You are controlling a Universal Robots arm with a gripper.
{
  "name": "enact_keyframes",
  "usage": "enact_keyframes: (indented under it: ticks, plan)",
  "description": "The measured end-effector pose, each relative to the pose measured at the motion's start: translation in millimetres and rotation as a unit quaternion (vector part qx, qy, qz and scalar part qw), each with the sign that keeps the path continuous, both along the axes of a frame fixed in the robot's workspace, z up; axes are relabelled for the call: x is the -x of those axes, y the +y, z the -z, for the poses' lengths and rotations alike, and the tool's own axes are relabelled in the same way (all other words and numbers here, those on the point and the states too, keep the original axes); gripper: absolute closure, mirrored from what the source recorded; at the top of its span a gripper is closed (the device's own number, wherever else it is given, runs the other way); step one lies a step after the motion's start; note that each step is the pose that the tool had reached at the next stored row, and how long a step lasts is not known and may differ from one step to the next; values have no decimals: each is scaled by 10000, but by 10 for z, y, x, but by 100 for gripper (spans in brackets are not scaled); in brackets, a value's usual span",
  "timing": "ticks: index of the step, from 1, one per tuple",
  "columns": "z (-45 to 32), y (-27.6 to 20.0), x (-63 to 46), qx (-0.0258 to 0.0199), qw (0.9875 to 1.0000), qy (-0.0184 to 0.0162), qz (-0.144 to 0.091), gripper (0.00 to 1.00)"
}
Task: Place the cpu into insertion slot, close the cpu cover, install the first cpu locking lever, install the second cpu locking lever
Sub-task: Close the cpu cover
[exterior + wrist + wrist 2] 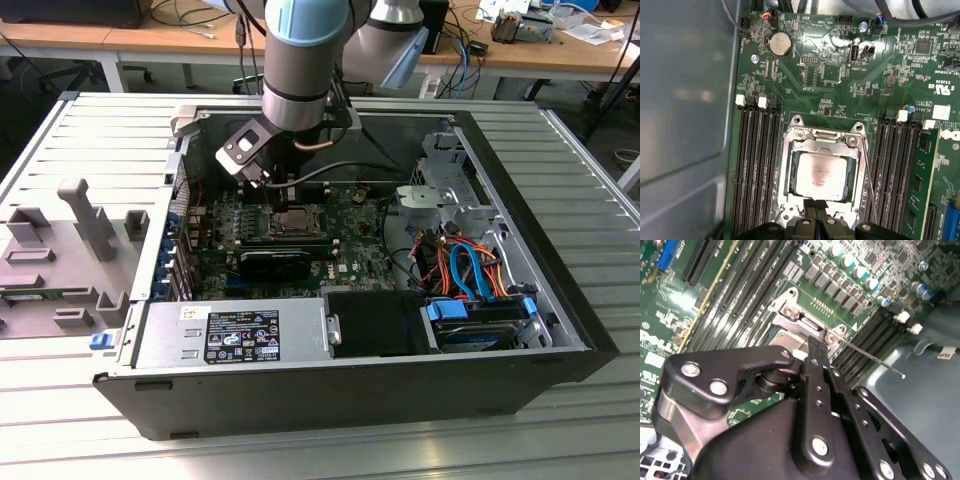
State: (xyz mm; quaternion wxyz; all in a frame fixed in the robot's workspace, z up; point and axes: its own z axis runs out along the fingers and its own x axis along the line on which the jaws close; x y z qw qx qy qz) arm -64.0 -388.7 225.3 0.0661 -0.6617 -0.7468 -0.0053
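The cpu [820, 175] lies flat in the insertion slot [789, 150], its silvery top showing through the window of the cpu cover [822, 144], which lies down over it. My gripper [815, 207] is shut, fingertips together at the cover's near edge, with nothing seen between them. In the second wrist view the gripper [812, 342] touches the socket's metal frame. A thin locking lever [867, 185] stands free along one side of the socket, and its rod [875, 360] sticks out past the memory slots. In the exterior view the gripper [285, 190] hangs over the socket [297, 222].
Long memory slots [757, 165] flank the socket on both sides. Inside the open case sit a black card [275, 262], the power supply [230, 335] at the front, and coloured cables [470, 270] beside a drive cage [445, 190]. A grey fixture [70, 250] lies outside, at the exterior view's left.
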Motion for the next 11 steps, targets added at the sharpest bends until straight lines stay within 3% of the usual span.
enact_keyframes:
  ticks: [4, 9, 11]
  plan:
    - [-6, -1, -94, 3, 10000, 72, -1, 89]
    - [-141, 0, -104, 3, 10000, 73, 0, 89]
    - [-147, 0, -105, 5, 10000, 73, 0, 89]
